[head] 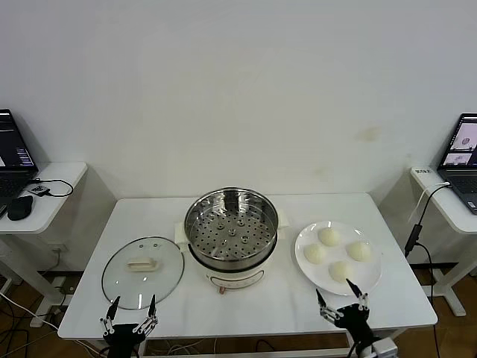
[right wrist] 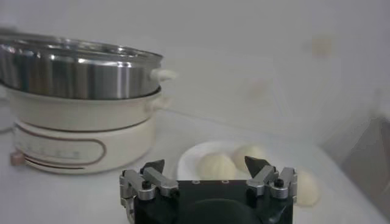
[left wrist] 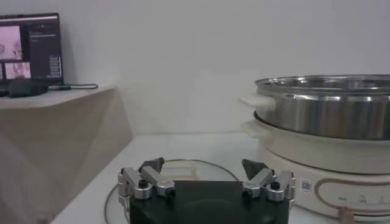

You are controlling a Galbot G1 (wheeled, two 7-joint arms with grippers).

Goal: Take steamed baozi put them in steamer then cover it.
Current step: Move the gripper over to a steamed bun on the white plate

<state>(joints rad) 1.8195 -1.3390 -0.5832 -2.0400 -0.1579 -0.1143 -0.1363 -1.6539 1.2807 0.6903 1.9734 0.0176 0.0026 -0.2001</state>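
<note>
Steamed baozi (head: 337, 253), four round cream-white dough buns, sit on a flat white plate (head: 305, 262) near the tabletop's right edge. From left: clear glass cover (head: 142, 271), shiny steel steamer (head: 231, 225) empty at centre. Left gripper (head: 130, 312) and right gripper (head: 342, 301) hover wide open, empty, at the front edge. The right should descend squarely over the nearest bun and close gently.

This is looking like a robotics lab, not a kitchen. A bare white wall is backing a plain white surface (head: 246, 298) — laptops (head: 463, 153) are running on side desks (head: 45, 198), cables trailing.
</note>
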